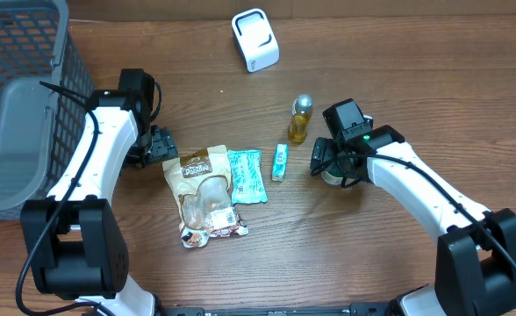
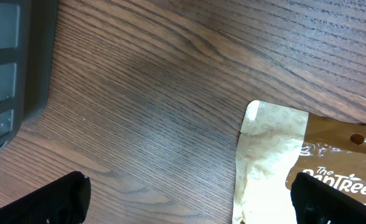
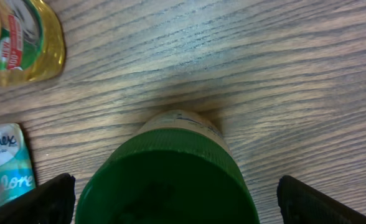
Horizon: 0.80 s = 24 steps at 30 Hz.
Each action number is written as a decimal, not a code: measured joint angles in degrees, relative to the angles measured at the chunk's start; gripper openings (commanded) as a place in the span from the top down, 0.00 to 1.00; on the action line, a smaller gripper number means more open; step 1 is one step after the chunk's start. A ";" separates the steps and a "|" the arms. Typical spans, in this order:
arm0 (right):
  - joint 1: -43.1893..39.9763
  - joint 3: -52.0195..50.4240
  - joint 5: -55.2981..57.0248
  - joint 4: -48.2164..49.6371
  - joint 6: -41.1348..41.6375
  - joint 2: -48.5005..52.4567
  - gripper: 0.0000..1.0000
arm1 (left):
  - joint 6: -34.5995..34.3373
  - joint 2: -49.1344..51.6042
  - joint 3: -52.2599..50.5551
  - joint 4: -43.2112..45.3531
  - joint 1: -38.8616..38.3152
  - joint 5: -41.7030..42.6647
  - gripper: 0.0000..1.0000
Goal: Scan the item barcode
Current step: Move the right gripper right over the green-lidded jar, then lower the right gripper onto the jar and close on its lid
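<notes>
The white barcode scanner (image 1: 255,39) stands at the back of the table. A green-lidded jar (image 3: 170,186) stands upright between the fingers of my right gripper (image 3: 177,211), which is open; both fingertips (image 3: 323,202) stay clear of the lid. In the overhead view this gripper (image 1: 328,162) covers most of the jar (image 1: 335,177). My left gripper (image 2: 189,208) is open low over bare wood, its right fingertip over the corner of a brown snack pouch (image 2: 276,155). From above, that gripper (image 1: 157,147) sits at the pouch's (image 1: 204,193) upper left.
A yellow bottle (image 1: 300,119), a small teal pack (image 1: 280,161) and a teal tissue pack (image 1: 247,175) lie between the arms. The grey mesh basket (image 1: 17,105) fills the left edge, and its wall (image 2: 15,62) is close to the left gripper.
</notes>
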 measured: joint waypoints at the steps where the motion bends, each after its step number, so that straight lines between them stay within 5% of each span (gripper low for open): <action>1: 0.00 0.00 0.02 0.00 0.00 0.09 0.05 | 0.00 0.00 0.00 0.00 0.00 0.00 0.00; 9: 0.00 0.00 0.24 0.07 0.00 0.20 0.11 | 0.00 0.00 0.00 0.00 0.00 0.00 0.01; 18: 0.00 -0.04 0.22 -0.31 -0.13 2.71 0.38 | 0.00 0.00 0.00 0.02 0.00 0.00 0.00; 24: 0.00 0.13 -0.22 -0.98 0.04 2.67 0.45 | 0.00 0.00 0.00 0.00 0.00 0.00 0.00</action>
